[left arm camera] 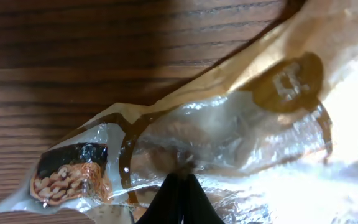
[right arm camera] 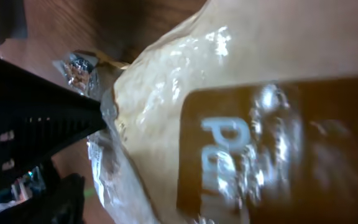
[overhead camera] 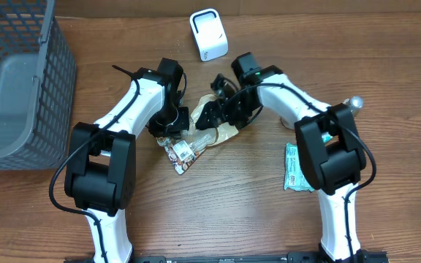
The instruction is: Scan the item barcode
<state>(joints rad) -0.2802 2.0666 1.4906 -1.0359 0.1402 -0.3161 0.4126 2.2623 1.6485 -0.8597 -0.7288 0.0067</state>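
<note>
- Left gripper (left arm camera: 179, 194) is squeezed right down to a point, tips on the crinkled clear film of the snack bag (left arm camera: 229, 134). I'd say it has that film nipped.
- Right gripper (overhead camera: 210, 111) comes at the bag from the other side. The bag fills its wrist view, but its jaws still stand wide and it has no hold yet.
- The bag sits mid-table between the two arms, with its printed end on the near-left.
- Now the key thing: the white scanner (overhead camera: 208, 34) stands at the far side of the table, almost straight beyond the bag and well apart from it. Both grippers look about equally near it, and I reckon the barcode face must turn that way.
- The long axis seems to run across, gripper to gripper, though the arms hide much of it.
- Writing: pale letters "pa" on a dark brown panel, the rest blurred. There's a round brown emblem I can't read and a peanut picture at one corner. White barcode label in sight on the near-left end.
</note>
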